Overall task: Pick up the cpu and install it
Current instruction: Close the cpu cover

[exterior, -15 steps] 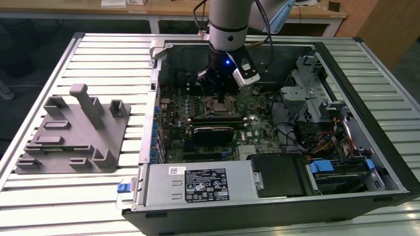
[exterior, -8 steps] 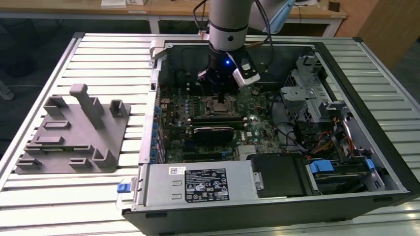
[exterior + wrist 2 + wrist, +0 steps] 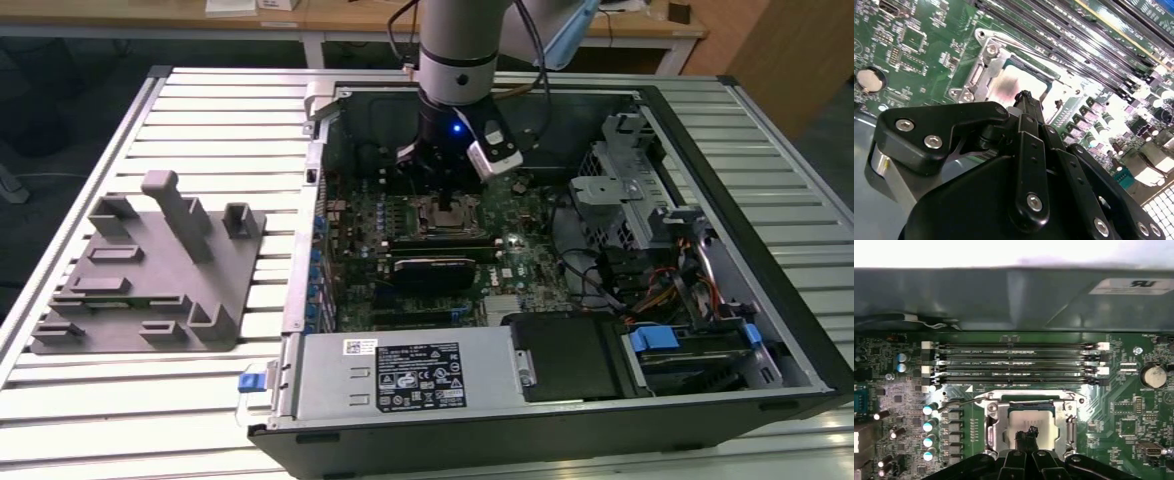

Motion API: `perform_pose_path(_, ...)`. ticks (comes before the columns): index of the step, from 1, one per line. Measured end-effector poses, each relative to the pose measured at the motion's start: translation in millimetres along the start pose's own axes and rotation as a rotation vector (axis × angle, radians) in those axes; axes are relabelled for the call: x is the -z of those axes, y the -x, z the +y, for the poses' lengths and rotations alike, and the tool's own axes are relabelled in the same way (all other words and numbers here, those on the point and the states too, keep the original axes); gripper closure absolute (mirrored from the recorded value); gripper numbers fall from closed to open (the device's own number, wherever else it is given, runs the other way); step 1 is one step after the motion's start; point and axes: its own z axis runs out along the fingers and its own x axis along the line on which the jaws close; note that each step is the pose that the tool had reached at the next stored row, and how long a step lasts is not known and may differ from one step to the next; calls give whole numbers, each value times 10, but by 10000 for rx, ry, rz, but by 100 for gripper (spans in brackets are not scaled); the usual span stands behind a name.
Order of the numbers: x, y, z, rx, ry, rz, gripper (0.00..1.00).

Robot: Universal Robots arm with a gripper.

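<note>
CPU (image 3: pixel 1041 421) was seen lying flat in the metal-framed socket (image 3: pixel 991 429) on the green motherboard (image 3: pixel 1134 412), silvery top upward and enclosed on its sides by the socket's frame. In the second wrist view the CPU (image 3: pixel 1010 82) was shown as a bright, pale square inside the same frame.

The gripper (image 3: pixel 1026 434) was placed directly over the middle of the chip. Its black fingertips were closed against each other into one narrow tip, and nothing was clasped between them. The same pinched tip (image 3: pixel 1025 96) was seen in the second wrist view against the chip's shiny face. Whether the tip was touching the metal top or hanging just above it could not be told.

Four long memory slots (image 3: pixel 1014 362) were laid in parallel just beside the socket, between it and the case wall. A round coin battery (image 3: pixel 1153 375) was mounted on the board well apart from the socket.

In the exterior view the arm (image 3: pixel 461 40) was lowered into the open computer case (image 3: pixel 761 330), which was laid on its side on a slatted table (image 3: pixel 200 110), and the gripper (image 3: pixel 441 188) was set low over the board. A grey tray (image 3: pixel 147 275) with upright posts was placed on the table at the exterior view's left of the case, well apart from the gripper. A silver power supply (image 3: pixel 400 372) was fitted along the case's near edge.
</note>
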Motion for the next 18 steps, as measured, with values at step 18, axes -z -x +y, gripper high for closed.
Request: perform_pose_path(18,-42,-142,-2,0,1,1,89)
